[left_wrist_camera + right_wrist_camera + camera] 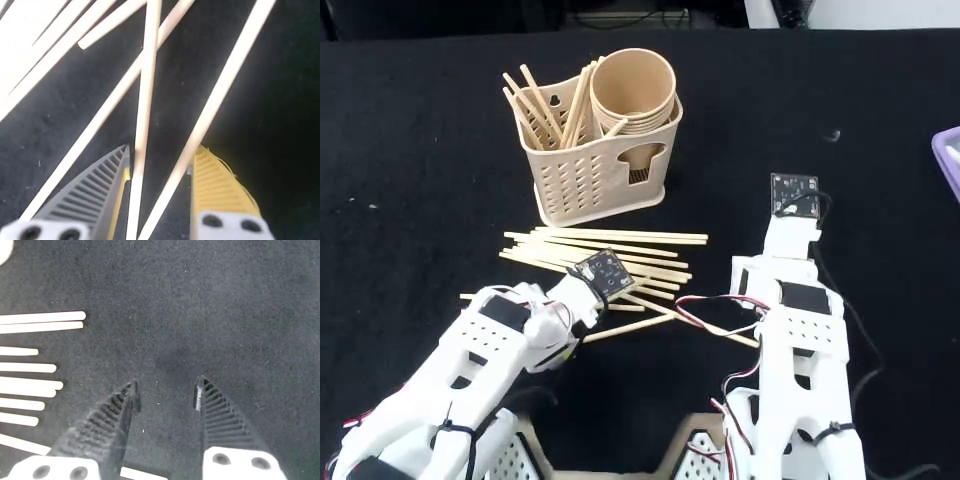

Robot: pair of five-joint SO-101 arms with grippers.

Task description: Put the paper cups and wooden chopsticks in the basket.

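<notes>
Between the spread jaws of the left gripper [161, 149] run two wooden chopsticks [146, 90]. One lies against the tip of the grey finger [100, 185], the other against the inner edge of the yellow finger [215, 185], with a strip of black cloth [260, 125] showing between them. The jaws stand apart around the pair, and I cannot tell whether they press on either stick. More sticks cross just ahead of the fingertips. From above they belong to the loose pile [620, 238] lying flat on the table. Past that pile, well ahead of the left jaws, stands the basket [590, 180]. A stack of paper cups [633, 85] sits in one compartment, and a handful of slanting chopsticks [532, 105] leans in the other.

The right gripper [167, 383] hangs with its jaws open too, nothing between them but bare cloth. Blunt stick ends [30, 367] lie off to the outer side of one finger, apart from it.
</notes>
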